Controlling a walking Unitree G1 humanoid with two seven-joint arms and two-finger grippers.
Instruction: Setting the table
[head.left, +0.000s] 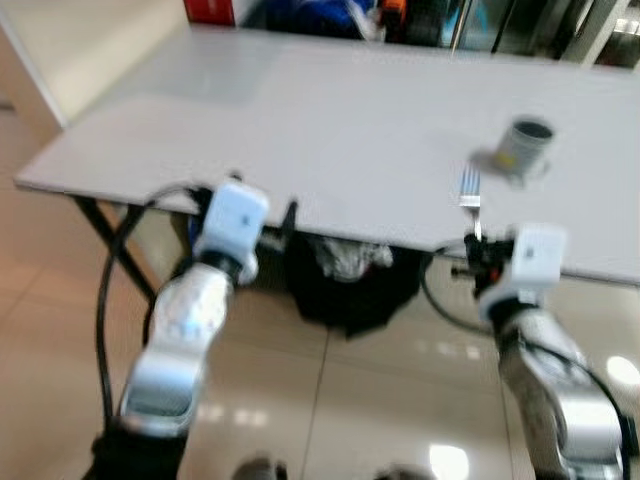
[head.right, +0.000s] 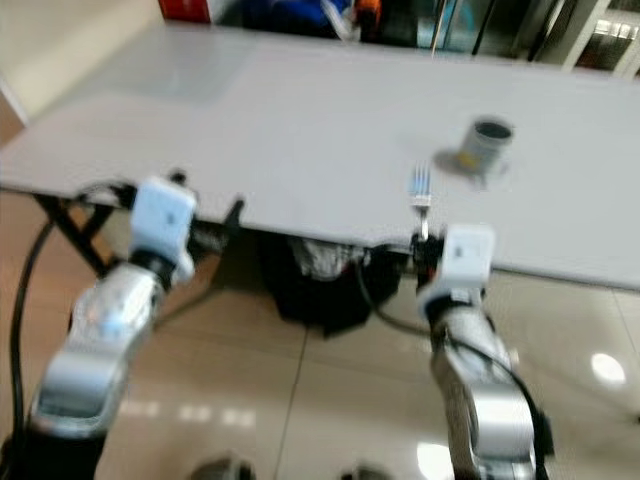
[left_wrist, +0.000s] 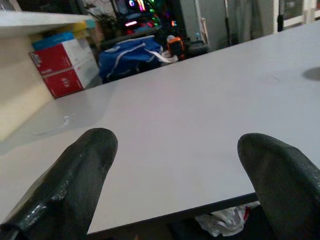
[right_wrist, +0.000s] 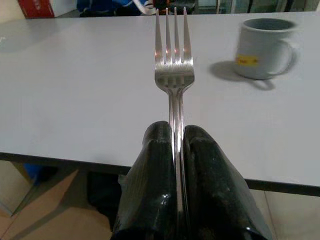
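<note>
Spreading across the upper part of the head views, the table (head.left: 330, 130) is a wide pale slab with its near edge just ahead of both arms; a dark bag (head.left: 350, 285) sits on the floor beneath it. At about 2 o'clock on the top stands a grey mug (head.left: 525, 148), handle turned toward the table's right end. The left gripper (left_wrist: 170, 190) hangs at the near edge around 8 o'clock, fingers spread wide and holding nothing. The right gripper (right_wrist: 177, 145) sits at about 4 o'clock, just short of the edge, clenched on the handle of a fork (right_wrist: 174, 65). The fork points straight out over the top with its tines aimed toward 12 o'clock, and the mug lies a little to its right and farther in. The step in hand looks like placing the fork. To do it well, I would carry it in over the top, keep it level and well left of the mug so the handle is not knocked, lower until the tines and shaft lie flat, then release, with the fork square to the near edge.
</note>
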